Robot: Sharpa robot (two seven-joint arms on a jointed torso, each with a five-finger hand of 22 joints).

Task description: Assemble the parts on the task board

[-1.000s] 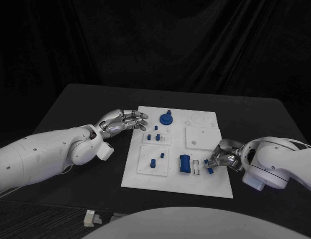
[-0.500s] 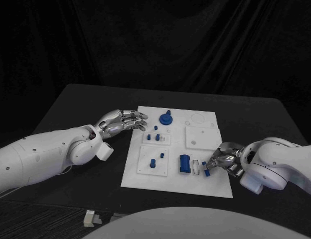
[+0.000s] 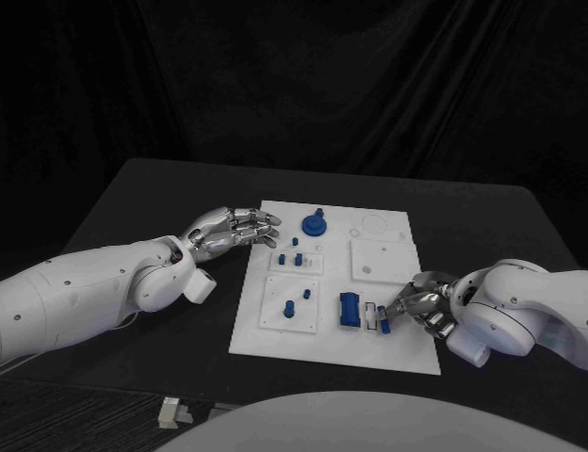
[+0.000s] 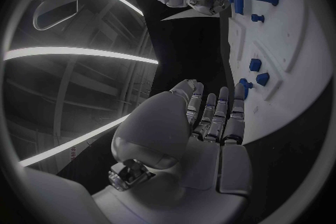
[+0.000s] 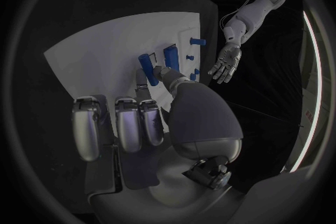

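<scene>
The white task board [image 3: 376,350] lies mid-table. My right hand [image 3: 423,303] is at its near right corner and pinches a small blue peg [image 3: 383,326] low over the board, beside a blue block [image 3: 350,309] and white slots [image 3: 373,314]. In the right wrist view the thumb [image 5: 162,74] lies against that blue peg [image 5: 146,64]. My left hand [image 3: 233,229] is open, its fingertips at the board's far left edge; its open palm [image 4: 210,134] faces the board [image 4: 280,67]. A round blue part [image 3: 315,224] and small blue pegs [image 3: 291,257] sit near it.
Another blue piece [image 3: 290,306] stands in the near left panel, and a blank white panel [image 3: 383,258] lies on the right. Black table [image 3: 145,207] surrounds the board. A small pale object [image 3: 171,411] lies off the table's near edge.
My right hand has shifted slightly left along the board's near edge, carrying the blue peg toward the white slots. The left hand has stayed still.
</scene>
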